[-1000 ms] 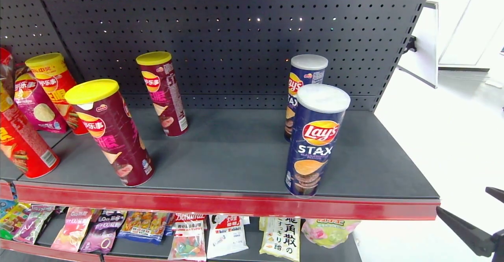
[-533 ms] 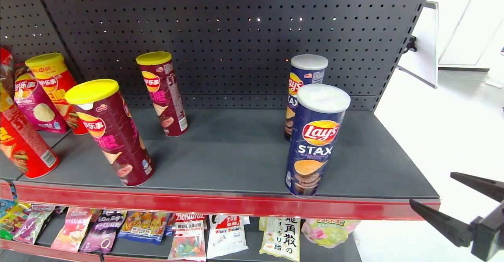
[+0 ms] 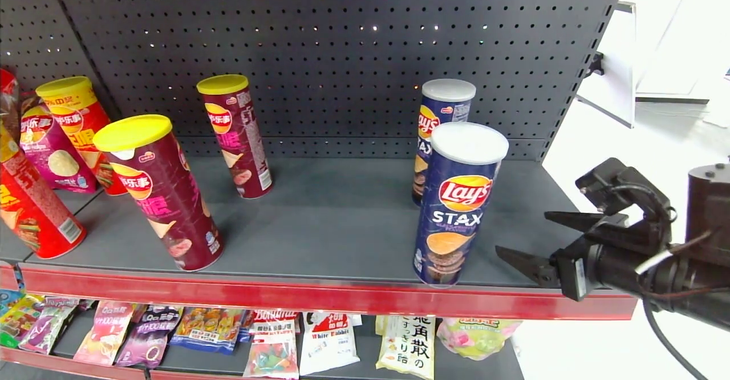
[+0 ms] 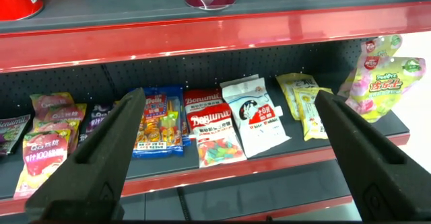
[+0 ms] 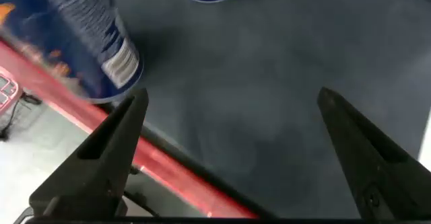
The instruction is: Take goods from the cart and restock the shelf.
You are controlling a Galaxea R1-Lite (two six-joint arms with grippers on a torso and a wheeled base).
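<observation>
From the head view: the right gripper [image 3: 523, 233], jaws spread wide and empty, hangs at the right front corner of the shelf [image 3: 342, 226]. It is just beside the front blue can [image 3: 459, 203], which stands upright at the shelf's front edge. A second blue can [image 3: 442, 109] stands behind it near the back panel, and two maroon cans [image 3: 162, 191] stand on the left half.

From the left wrist: the left gripper [image 4: 229, 95], wide open and holding nothing, faces snack bags [image 4: 256, 116] lying on the lower shelf [image 4: 269, 170], under the red rail [image 4: 202, 39].

From the right wrist: the right gripper [image 5: 232, 93] is spread over bare shelf [image 5: 269, 116], with the front blue can [image 5: 94, 42] near one finger at the red front edge.
</observation>
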